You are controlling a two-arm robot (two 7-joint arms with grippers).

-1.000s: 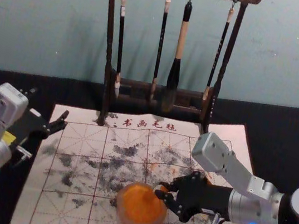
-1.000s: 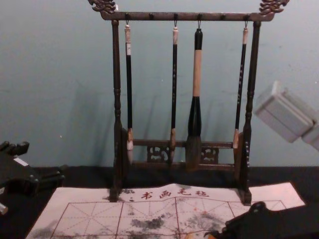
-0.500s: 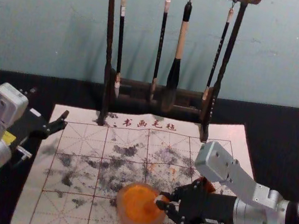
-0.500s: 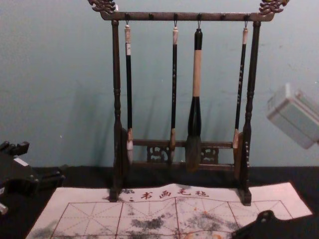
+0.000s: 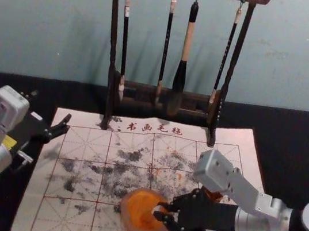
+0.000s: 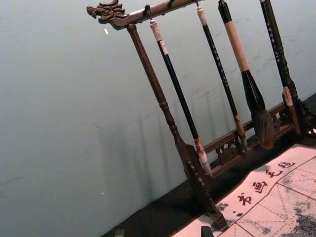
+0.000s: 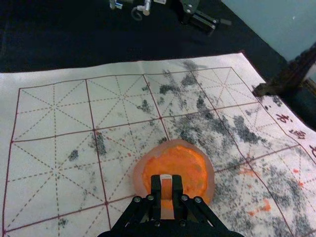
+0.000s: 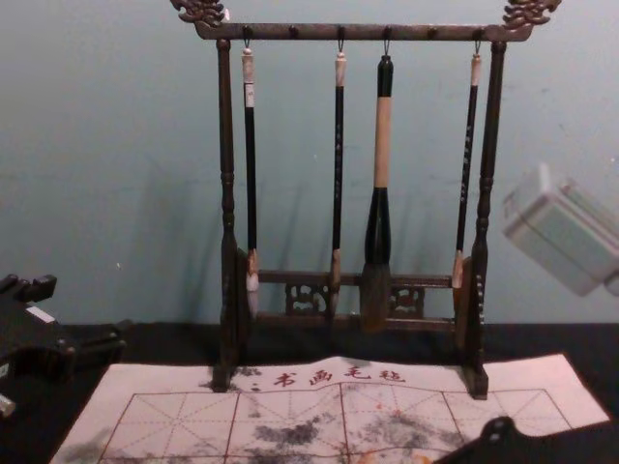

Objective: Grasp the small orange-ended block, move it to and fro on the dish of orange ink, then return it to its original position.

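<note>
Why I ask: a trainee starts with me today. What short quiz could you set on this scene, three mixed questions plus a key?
1. Multiple choice: what does the right gripper hold over the dish of orange ink?
A) a writing brush
B) a small orange-ended block
C) an ink bottle

2. True or false: the left gripper has its fingers apart.

3. Fill in the blank: ____ writing brushes hang from the wooden rack.

Key: 1. B; 2. True; 3. Four
</note>
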